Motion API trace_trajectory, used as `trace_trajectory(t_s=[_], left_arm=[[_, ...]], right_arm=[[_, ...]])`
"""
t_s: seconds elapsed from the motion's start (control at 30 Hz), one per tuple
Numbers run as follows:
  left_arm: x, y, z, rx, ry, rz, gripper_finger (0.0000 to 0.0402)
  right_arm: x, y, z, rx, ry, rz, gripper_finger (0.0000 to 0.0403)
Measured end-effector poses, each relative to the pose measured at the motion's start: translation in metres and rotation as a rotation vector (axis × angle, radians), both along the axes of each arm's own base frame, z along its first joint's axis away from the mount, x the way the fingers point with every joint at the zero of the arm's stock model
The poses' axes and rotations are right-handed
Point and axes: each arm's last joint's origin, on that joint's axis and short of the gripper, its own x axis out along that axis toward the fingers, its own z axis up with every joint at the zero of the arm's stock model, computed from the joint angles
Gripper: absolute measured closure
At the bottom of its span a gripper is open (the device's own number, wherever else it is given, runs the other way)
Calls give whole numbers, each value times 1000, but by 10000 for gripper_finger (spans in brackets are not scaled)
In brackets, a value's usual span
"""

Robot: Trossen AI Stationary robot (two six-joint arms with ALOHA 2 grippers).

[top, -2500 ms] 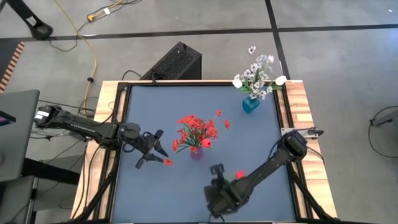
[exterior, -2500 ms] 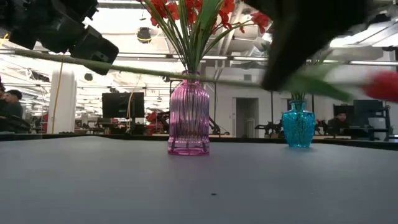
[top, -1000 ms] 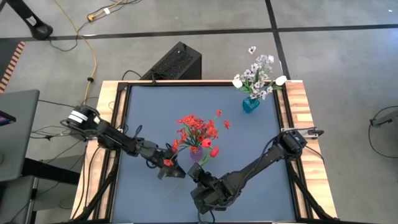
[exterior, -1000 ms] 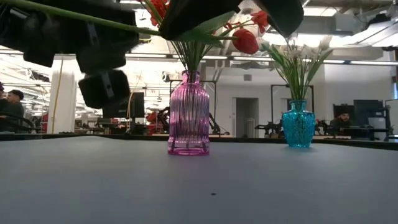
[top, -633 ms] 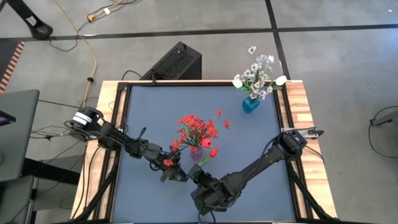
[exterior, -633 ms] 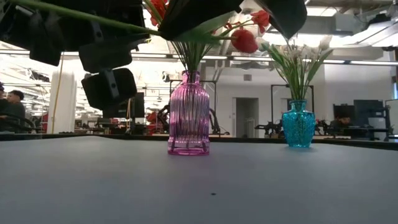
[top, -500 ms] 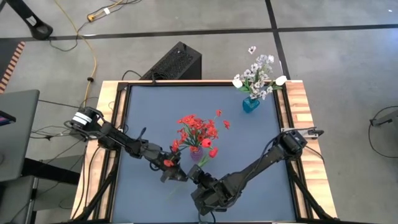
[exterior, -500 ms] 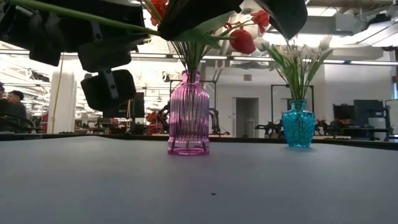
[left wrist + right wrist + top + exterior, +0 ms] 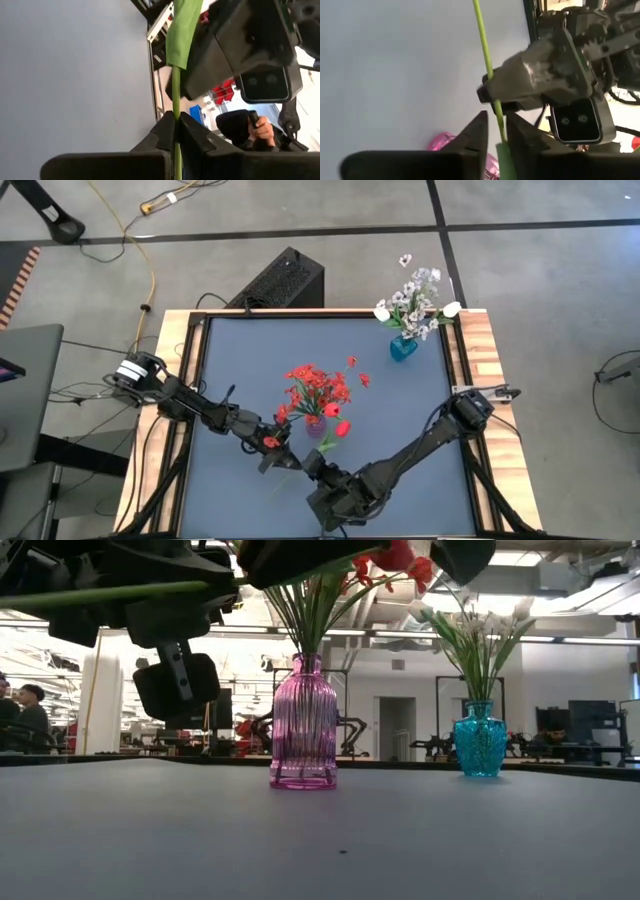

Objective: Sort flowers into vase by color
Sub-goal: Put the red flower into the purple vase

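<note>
A red tulip [image 9: 343,426] on a long green stem [image 9: 100,592] hangs above the table, in front of the pink vase [image 9: 303,725] that holds red flowers [image 9: 318,388]. My left gripper [image 9: 278,461] is shut on the stem. My right gripper [image 9: 312,464] stands right beside it, farther up the stem toward the bud. Its fingers [image 9: 481,127] are apart on either side of the stem, with a gap showing on both sides. The blue vase [image 9: 480,740] at the far right holds the white flowers [image 9: 415,300]. My left gripper pinches the bare green stem [image 9: 175,102] between its two fingers, below the leaf [image 9: 182,35] and toward the cut end. The fingers come from the table's left and lie across the stem. The flower is clear of the table, its bud end higher, near the pink vase's mouth.
Both arms meet over the table's near middle, close in front of the pink vase [image 9: 316,426]. The blue vase [image 9: 402,348] stands near the far right corner. Bare blue tabletop [image 9: 240,360] lies to the left and along the near edge.
My left gripper has moved a little toward the right arm and shut on the stem. The flower has tipped: its bud has risen toward the red bouquet while the cut end has dropped lower.
</note>
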Motion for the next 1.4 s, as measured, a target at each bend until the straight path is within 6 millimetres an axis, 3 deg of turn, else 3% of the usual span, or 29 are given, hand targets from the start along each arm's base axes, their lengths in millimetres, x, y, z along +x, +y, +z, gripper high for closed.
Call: trace_trajectory(t_s=[0.23,0.37,0.6,0.93,1.17,1.3,1.4], left_arm=[[-1,0,0,32,-23,-54,401],[-3,1,-3,33,6,-210,401],[-9,-1,0,49,12,-393,401],[-47,11,55,185,-106,-468,401],[-87,17,102,290,-409,-529,401],[-110,28,125,435,-605,-379,401],[-123,39,139,607,-715,-139,401]], right_arm=[[-13,20,0,83,-54,-24,214],[-25,28,-1,169,-124,-140,163],[-50,20,-11,368,-181,-473,141],[-75,20,-12,444,-174,-668,141],[-80,3,-1,417,-168,-748,141],[-82,-3,4,403,-168,-761,141],[-84,-11,6,403,-189,-775,141]])
